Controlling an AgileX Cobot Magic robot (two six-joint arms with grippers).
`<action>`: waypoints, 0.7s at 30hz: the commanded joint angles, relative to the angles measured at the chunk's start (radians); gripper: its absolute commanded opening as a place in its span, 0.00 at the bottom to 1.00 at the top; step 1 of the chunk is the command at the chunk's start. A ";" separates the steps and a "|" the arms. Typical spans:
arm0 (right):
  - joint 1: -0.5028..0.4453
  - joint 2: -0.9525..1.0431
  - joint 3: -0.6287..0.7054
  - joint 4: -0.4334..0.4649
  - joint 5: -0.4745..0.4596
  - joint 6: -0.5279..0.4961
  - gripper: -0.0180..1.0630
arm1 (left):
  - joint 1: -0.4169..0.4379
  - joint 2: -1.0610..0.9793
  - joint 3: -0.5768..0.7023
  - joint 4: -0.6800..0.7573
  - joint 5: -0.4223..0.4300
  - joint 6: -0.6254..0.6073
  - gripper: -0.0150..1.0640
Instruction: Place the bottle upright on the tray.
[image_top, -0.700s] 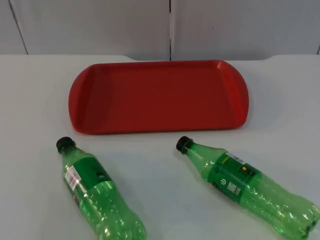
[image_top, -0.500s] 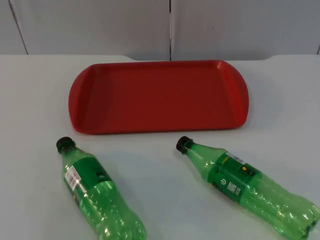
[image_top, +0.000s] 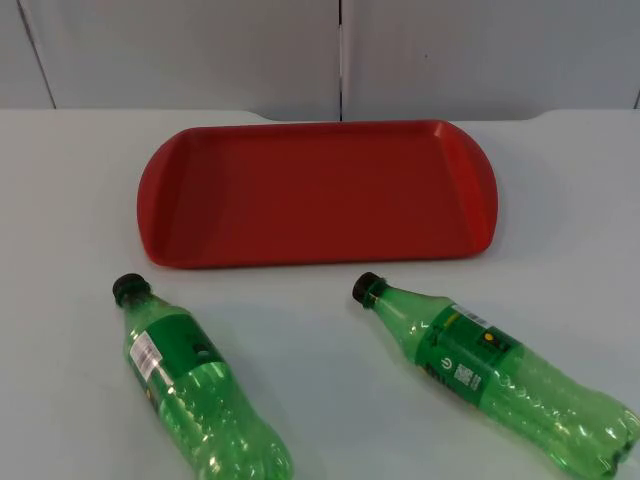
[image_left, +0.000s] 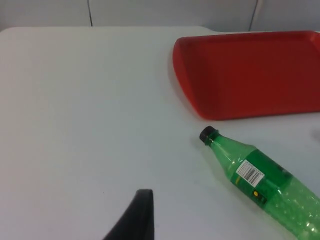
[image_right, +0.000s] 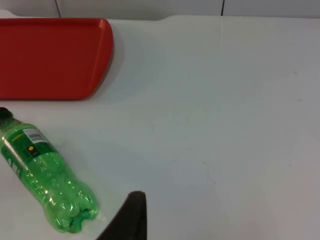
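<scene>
Bottles lie on their sides on the white table, two of them, both green with black caps. In the top view the left bottle and the right bottle rest on the near side of the red tray, caps turned toward it and bases pointing away, neither touching it. The tray holds nothing and sits lengthwise near the grey wall.

From the left wrist camera, the left bottle is ahead of the left gripper's fingertip and off to one side, well apart from it, with its barcode label facing up and its cap just short of the tray's rounded end. That view takes in one end of the tray and a wide stretch of bare table.

From the right wrist camera, the right bottle lies to the side of the right gripper's fingertip, near but not touching, its ribbed base closest to the fingertip and its cap cut off at the frame edge. The tray's other end is beyond the bottle.

The left arm is moving above the table while the right arm waits, each gripper looking forward along the surface toward the wall. Each wrist camera catches a single dark fingertip, so I cannot tell how far either gripper's jaws stand apart; nothing is between or against the fingertips that are visible.
</scene>
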 joint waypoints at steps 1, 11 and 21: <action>-0.006 -0.004 0.003 -0.003 -0.001 -0.006 0.98 | 0.002 0.025 -0.020 -0.016 -0.012 -0.002 0.99; -0.006 -0.004 0.003 -0.003 -0.001 -0.009 0.98 | 0.002 0.166 -0.082 -0.112 -0.065 -0.002 0.99; -0.006 -0.004 0.003 -0.003 -0.001 -0.009 0.98 | 0.002 0.277 -0.083 -0.177 -0.149 -0.002 0.99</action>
